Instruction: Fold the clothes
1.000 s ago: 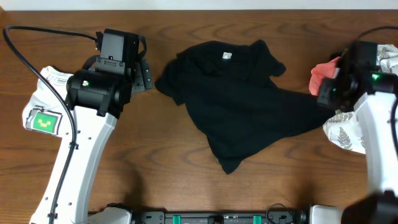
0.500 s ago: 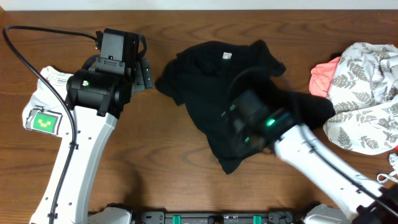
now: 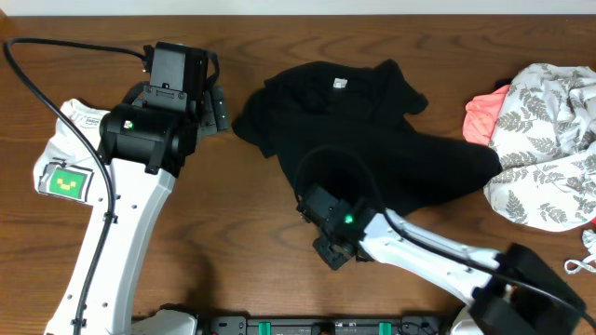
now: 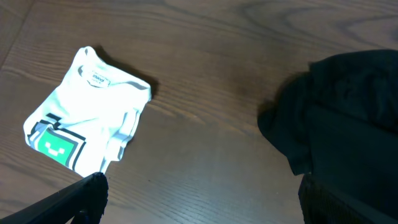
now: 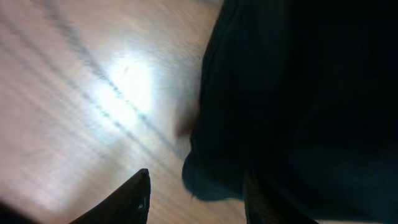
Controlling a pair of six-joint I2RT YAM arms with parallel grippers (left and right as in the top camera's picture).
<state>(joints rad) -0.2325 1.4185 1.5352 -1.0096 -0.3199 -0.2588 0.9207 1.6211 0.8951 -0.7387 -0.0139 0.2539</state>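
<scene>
Black T-shirt (image 3: 372,149): lies rumpled and unfolded in the middle of the bench (image 3: 233,242). Its white neck label (image 3: 340,85) is toward the far edge and one corner trails toward the near edge. No fold is made in it yet.

Right pincer (image 3: 331,249): reaches low across the bench to that near corner. In the right wrist view the jaws stand apart and grip nothing. One finger (image 5: 127,200) is over bare wood, the other is dim against the dark cloth, and the hem's tip lies between them. The placing suggests it straddles the corner in order to pinch it.

Left pincer (image 4: 199,211): hangs above the bench just off the shirt's left edge, spread wide with nothing in it. It is probably parked there so the sleeve side is within reach without getting in the other arm's way.

White T-shirt (image 4: 87,118): folded into a small packet with a green print. It is set at the left, well apart from the black one, likely as the done stack.

Leaf-print cloth (image 3: 549,149) and coral garment (image 3: 484,113): heaped at the right edge, seemingly waiting their turn.

Step in hand: by my reading, taking hold of the lower corner to pull the shirt flat before any fold.

Risk: the cloth is thin against the wood, so the fingers could close on air or catch only a single layer.
</scene>
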